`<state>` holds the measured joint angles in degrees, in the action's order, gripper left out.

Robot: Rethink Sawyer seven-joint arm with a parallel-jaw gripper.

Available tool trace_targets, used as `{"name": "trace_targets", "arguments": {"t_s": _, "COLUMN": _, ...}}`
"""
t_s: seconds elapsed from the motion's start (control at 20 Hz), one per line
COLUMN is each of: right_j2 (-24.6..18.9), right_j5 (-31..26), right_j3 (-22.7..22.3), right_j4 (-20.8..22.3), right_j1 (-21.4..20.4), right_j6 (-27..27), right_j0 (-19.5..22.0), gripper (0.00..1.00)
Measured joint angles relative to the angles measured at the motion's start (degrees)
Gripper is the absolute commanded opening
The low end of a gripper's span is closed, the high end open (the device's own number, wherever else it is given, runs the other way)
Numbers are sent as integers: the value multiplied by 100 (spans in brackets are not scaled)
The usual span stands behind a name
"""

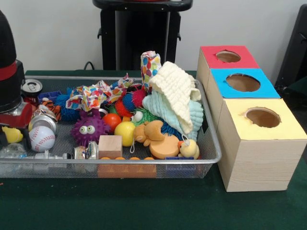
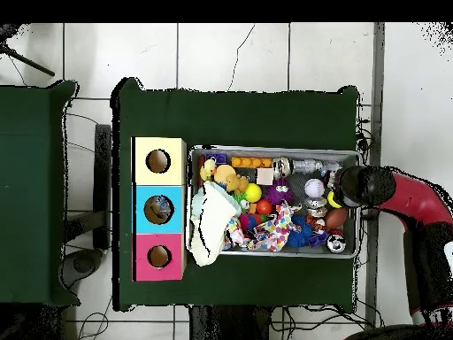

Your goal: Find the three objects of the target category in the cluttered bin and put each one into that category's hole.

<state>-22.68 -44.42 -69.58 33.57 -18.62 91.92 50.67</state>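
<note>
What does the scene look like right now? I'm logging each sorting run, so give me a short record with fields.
bin: wire mesh basket, crowded with toys
boxes: red-topped box, blue-topped box, yellow-topped box, one round hole each, in a row beside the basket
arm: red and black arm over the basket end away from the boxes
gripper: low among the clutter, state cannot be told
visible items: baseball, purple spiky toy, yellow cloth

Silver wire-mesh bin holding a purple spiky ball, a yellow ball, a white baseball with red stitching, and a cream cloth. Beside the bin, pale wooden boxes have red, blue and yellow tops.
</note>
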Motion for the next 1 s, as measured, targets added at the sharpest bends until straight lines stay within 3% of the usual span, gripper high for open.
{"name": "trace_targets", "arguments": {"t_s": 0.4, "right_j2": 1, "right_j5": -4, "right_j3": 96, "right_j4": -4, "right_j1": 33, "right_j6": 0, "right_j0": -16, "gripper": 100}}
{"name": "trace_targets", "arguments": {"t_s": 1.0, "right_j2": -47, "right_j5": -232, "right_j3": 764, "right_j4": -14, "right_j1": 243, "right_j6": 0, "right_j0": -108, "gripper": 100}}
